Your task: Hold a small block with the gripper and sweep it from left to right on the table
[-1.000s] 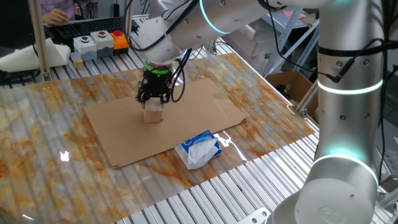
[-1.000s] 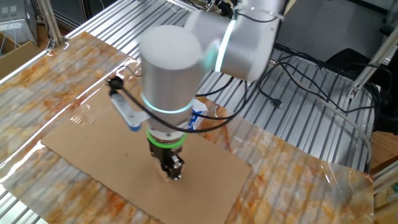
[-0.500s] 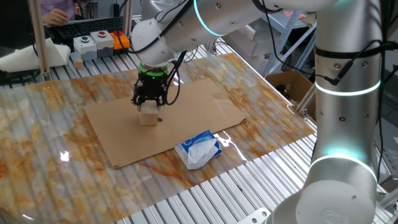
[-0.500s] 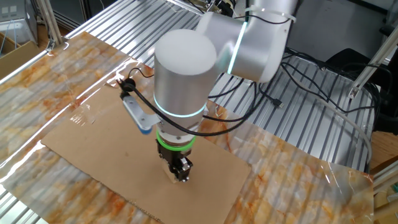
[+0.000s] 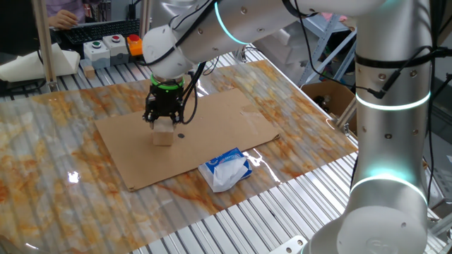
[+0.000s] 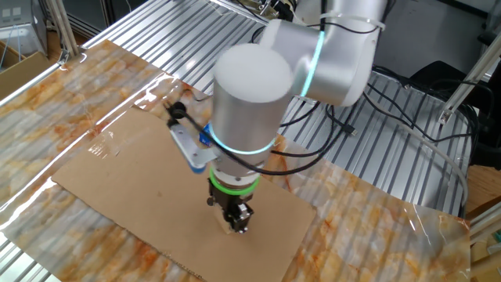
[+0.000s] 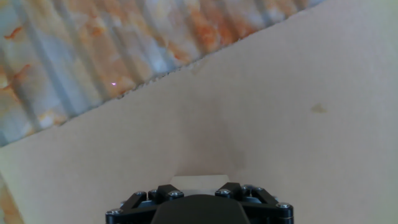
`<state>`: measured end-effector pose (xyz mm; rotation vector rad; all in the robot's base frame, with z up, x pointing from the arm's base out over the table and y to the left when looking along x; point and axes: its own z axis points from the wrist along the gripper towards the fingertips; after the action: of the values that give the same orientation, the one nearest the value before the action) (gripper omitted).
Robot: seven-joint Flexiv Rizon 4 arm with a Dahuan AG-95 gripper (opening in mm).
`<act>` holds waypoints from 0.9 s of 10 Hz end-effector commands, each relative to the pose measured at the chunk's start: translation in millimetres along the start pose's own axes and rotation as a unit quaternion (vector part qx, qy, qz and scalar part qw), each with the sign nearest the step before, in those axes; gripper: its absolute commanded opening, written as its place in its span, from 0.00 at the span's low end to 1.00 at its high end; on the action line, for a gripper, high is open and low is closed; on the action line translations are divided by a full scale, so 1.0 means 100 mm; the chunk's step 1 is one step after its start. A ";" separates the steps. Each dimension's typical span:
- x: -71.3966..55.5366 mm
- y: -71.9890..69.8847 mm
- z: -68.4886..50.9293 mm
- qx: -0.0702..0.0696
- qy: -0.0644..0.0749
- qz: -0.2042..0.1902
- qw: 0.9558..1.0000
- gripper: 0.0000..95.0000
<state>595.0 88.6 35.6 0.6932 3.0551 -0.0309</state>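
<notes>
The small block [image 5: 163, 134], a pale tan wooden cube, rests on the brown cardboard sheet [image 5: 226, 123] that lies on the table [image 5: 42, 162]. My gripper [image 5: 164, 124], a black claw under a green ring, is shut on the block's top and holds it against the sheet. In the other fixed view the gripper [image 6: 238, 225] stands near the sheet's near edge with the block [image 6: 232, 228] mostly hidden behind the fingers. In the hand view only the block's pale top edge [image 7: 200, 181] shows above the black fingers [image 7: 239, 190].
A white-and-blue plastic packet [image 5: 226, 169] lies at the sheet's front edge, right of the block. A button box [image 5: 113, 46] and a keyboard stand at the back. A cardboard box [image 5: 328, 95] sits off the table's right side. Ribbed aluminium rails [image 5: 247, 219] edge the table.
My gripper has slid the block across the cardboard sheet, leftward in one fixed view and rightward in the other, still shut on it.
</notes>
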 end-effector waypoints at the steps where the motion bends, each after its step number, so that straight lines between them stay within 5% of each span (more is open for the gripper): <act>1: 0.07 0.09 0.05 0.003 -0.001 0.014 1.000 0.00; 9: 0.16 0.12 0.03 -0.004 0.002 0.030 1.000 0.00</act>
<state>586.1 106.9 35.4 0.7840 3.0362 -0.0083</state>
